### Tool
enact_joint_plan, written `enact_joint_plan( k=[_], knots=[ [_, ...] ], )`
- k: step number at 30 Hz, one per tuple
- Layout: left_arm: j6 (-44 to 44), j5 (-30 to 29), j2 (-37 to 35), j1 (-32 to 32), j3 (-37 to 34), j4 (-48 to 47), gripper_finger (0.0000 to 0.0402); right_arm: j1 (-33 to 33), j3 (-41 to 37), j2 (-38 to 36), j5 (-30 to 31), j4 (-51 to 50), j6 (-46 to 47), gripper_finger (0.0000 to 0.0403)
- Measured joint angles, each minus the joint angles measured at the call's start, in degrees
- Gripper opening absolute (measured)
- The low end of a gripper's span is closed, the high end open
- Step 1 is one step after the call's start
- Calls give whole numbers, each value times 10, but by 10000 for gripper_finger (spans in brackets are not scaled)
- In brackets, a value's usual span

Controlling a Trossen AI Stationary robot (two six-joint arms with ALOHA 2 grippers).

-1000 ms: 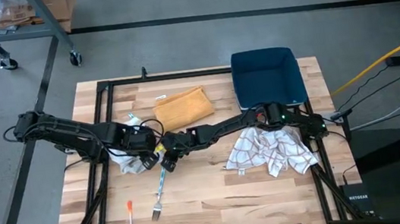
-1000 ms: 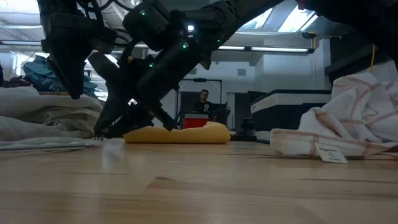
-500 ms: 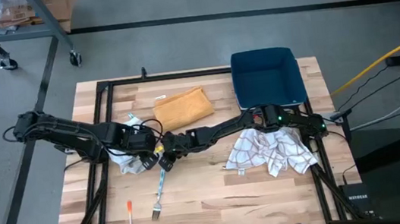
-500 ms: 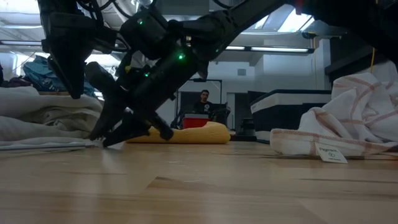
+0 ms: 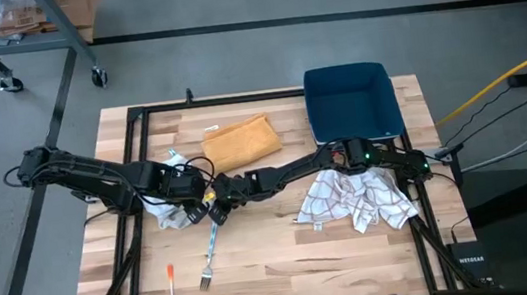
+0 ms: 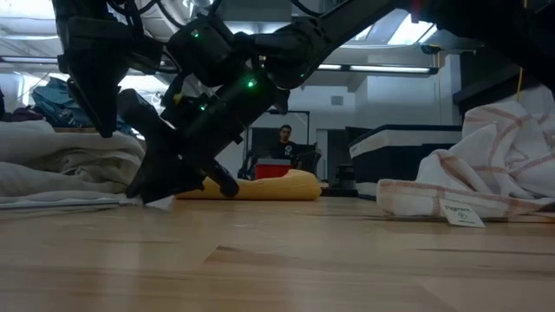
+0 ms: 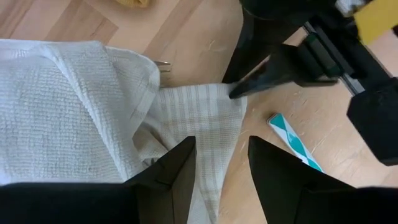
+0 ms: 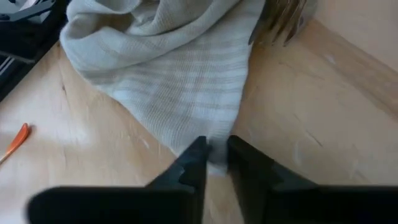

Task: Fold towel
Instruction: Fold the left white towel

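Note:
A white waffle towel (image 5: 164, 212) lies bunched on the table's left half, one striped corner spread flat on the wood. My right gripper (image 8: 216, 160) has reached across from the right and is closing on that corner (image 7: 231, 104), down at the table top (image 6: 152, 194). My left gripper (image 7: 221, 169) hangs open just above the same towel, its fingers pointing steeply down, touching nothing. My right gripper has the tip of the towel's striped corner (image 8: 212, 147) between its two fingers. They come slanting down from the table's right side. The corner lies flat on the wood, and the cloth behind it is slack; one layer or several, I cannot tell.
A folded yellow towel (image 5: 241, 142) lies at the far middle, with a blue bin (image 5: 352, 101) to its right. A checked towel (image 5: 356, 200) lies crumpled at the right. A fork (image 5: 207, 265) and an orange-handled tool (image 5: 171, 278) lie near the front edge.
My right gripper has sunk onto the table at the towel's corner, rolled slightly, and its fingers are drawing together on the corner. The towel has stayed where it was.

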Motion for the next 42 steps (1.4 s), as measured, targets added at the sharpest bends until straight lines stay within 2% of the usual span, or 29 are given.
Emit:
enact_joint_plan(
  k=[2, 4, 8, 14, 22, 31, 42],
  knots=[
    [0, 0, 0, 0, 0, -1, 139, 0, 0, 1, -3, 1, -5, 23],
    [0, 0, 0, 0, 0, -2, 139, 0, 0, 1, -4, 3, -19, 8],
    [0, 0, 0, 0, 0, -2, 139, 0, -1, 1, -11, 14, -26, 20],
    [0, 1, 0, 1, 0, -2, 139, 0, -1, -6, -34, 5, -33, 7],
    [23, -3, 0, 5, 16, 2, 139, 2, -2, -57, -39, -91, -71, 4],
    [95, -31, 0, 17, 107, 10, 139, 15, -1, -149, 3, -237, -159, 2],
    [238, -43, 0, 18, 248, 18, 139, 16, -1, -287, 62, -341, -239, 1]
  ],
)
